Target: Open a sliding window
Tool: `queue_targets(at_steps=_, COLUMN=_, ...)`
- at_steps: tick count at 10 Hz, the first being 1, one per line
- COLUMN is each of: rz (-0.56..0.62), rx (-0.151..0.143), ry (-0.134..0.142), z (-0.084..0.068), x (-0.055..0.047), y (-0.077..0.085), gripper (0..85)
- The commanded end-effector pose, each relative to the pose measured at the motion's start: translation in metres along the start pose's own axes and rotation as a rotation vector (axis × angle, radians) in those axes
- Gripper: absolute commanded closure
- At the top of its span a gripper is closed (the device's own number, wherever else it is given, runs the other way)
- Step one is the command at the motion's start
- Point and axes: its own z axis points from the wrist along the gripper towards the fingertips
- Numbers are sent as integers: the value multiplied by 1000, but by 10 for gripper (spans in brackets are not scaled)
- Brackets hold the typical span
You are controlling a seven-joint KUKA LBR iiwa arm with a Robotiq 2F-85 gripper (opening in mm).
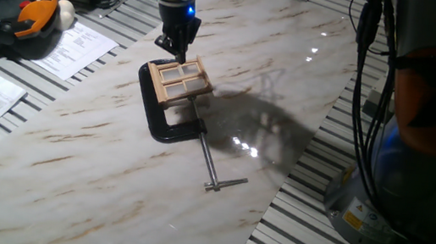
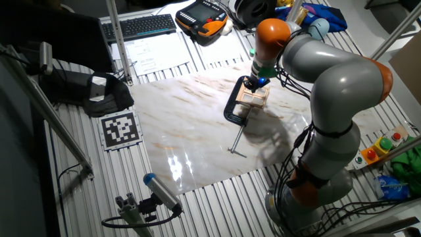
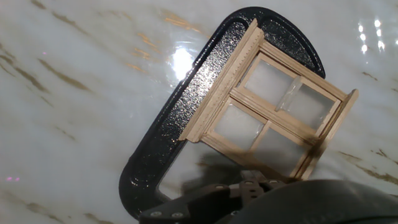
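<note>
Marble-patterned tabletop (image 1: 95,147) carries a black C-clamp (image 1: 168,124), and the sliding window (image 1: 178,79) of tan wood lies flat on the clamp's frame. Just above the window's far edge hangs the gripper (image 1: 178,51) — its fingers are closed. Judged step: the approach; next it must touch a sash bar and push sideways.

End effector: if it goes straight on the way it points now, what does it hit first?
Most likely the window: the end effector points down at its far edge. The clamp lies under it. Whether there is contact already is unclear.
</note>
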Motion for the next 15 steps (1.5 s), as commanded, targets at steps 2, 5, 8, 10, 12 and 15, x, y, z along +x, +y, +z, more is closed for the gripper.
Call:
queue_targets(at_steps=2, rz=39, rx=8, ry=2, z=5, x=0, y=-3, gripper=850)
queue_targets(at_steps=5, rz=144, rx=21, ry=1, z=10, x=2, y=-6, gripper=850)
queue_targets(at_steps=8, rz=217, rx=30, ry=4, z=17, x=2, y=-9, gripper=850)
queue_targets(at_steps=10, rz=230, rx=31, ry=2, z=24, x=2, y=-11, gripper=850)
queue_targets(at_steps=12, rz=245, rx=28, ry=-7, z=35, x=1, y=-14, gripper=850)
queue_targets(at_steps=15, rz=260, rx=44, ry=-15, z=48, x=1, y=-20, gripper=850)
